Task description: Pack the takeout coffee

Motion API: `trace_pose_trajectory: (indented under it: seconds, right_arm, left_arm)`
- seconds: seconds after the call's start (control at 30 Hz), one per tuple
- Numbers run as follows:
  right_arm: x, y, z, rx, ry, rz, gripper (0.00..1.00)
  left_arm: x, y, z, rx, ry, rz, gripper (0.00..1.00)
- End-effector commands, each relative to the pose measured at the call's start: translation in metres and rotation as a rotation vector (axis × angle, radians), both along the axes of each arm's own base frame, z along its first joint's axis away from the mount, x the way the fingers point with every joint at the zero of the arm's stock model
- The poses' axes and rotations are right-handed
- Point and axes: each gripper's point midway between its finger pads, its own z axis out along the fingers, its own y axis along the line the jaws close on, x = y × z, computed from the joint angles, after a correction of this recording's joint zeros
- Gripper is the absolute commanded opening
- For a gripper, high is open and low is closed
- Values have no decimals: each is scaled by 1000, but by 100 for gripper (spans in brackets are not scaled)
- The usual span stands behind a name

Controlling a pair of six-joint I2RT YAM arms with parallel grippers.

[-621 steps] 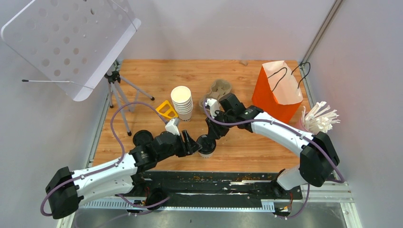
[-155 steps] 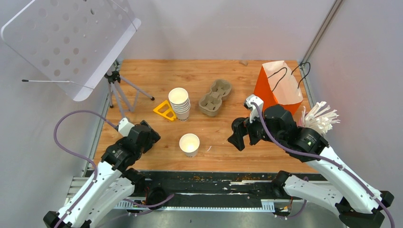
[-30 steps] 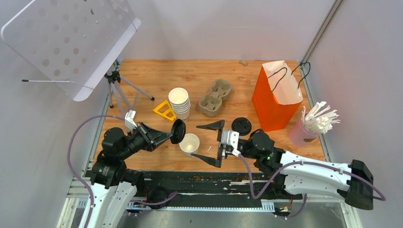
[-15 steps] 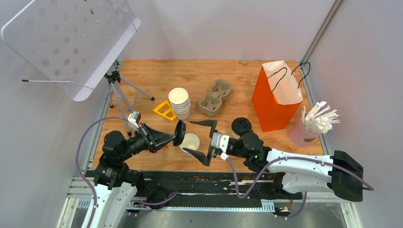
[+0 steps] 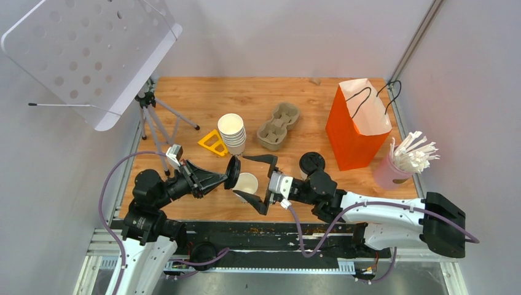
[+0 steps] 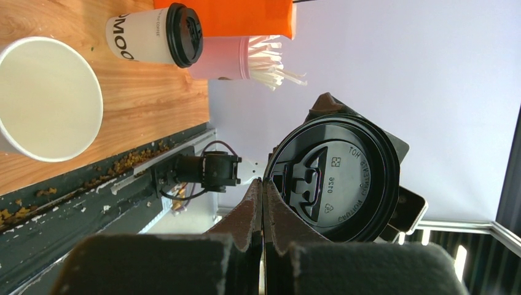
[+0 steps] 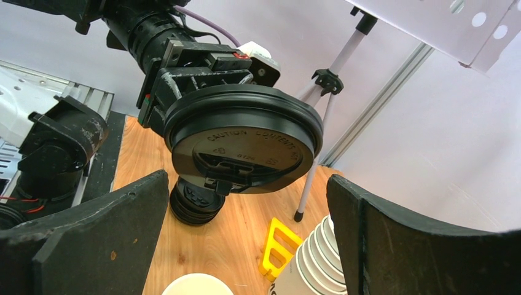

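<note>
The takeout coffee (image 5: 312,163), a white cup with dark lettering and a black lid, stands on the table just behind my right wrist; it also shows in the left wrist view (image 6: 153,38). My left gripper (image 5: 226,175) (image 6: 262,181) is shut on the rim of a loose black lid (image 5: 231,172) (image 6: 335,178) (image 7: 246,138), held on edge in the air beside a lidless white cup (image 5: 247,183) (image 6: 46,98). My right gripper (image 5: 250,182) (image 7: 246,184) is open, one finger on each side of that lidless cup (image 7: 190,284), facing the lid and touching neither.
An orange paper bag (image 5: 356,126) stands open at the back right, with a pink cup of white stirrers (image 5: 405,161) beside it. A cardboard cup carrier (image 5: 278,126), a stack of lidless cups (image 5: 234,132), a yellow piece (image 5: 215,142) and a tripod (image 5: 153,117) stand behind. Spare lids (image 7: 195,203) sit stacked under my left gripper.
My right gripper has slid left until its open fingers straddle the lidless cup. My left gripper has carried the lid slightly right, closer to that cup.
</note>
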Motion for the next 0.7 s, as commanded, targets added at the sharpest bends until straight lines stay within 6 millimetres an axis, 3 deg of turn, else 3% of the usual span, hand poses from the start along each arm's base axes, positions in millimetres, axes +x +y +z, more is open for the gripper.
trace_pose_trajectory:
  seconds: [0.0, 0.43, 0.67]
  right_arm:
    - [1, 1, 39, 99, -54, -17, 100]
    - [-1, 12, 42, 95, -98, -13, 97]
    - [-2, 12, 42, 102, -92, -6, 81]
  left_arm:
    - [-5, -1, 8, -18, -28, -17, 0]
    - [-7, 0, 7, -16, -15, -21, 0]
    - [-6, 0, 6, -17, -4, -11, 0]
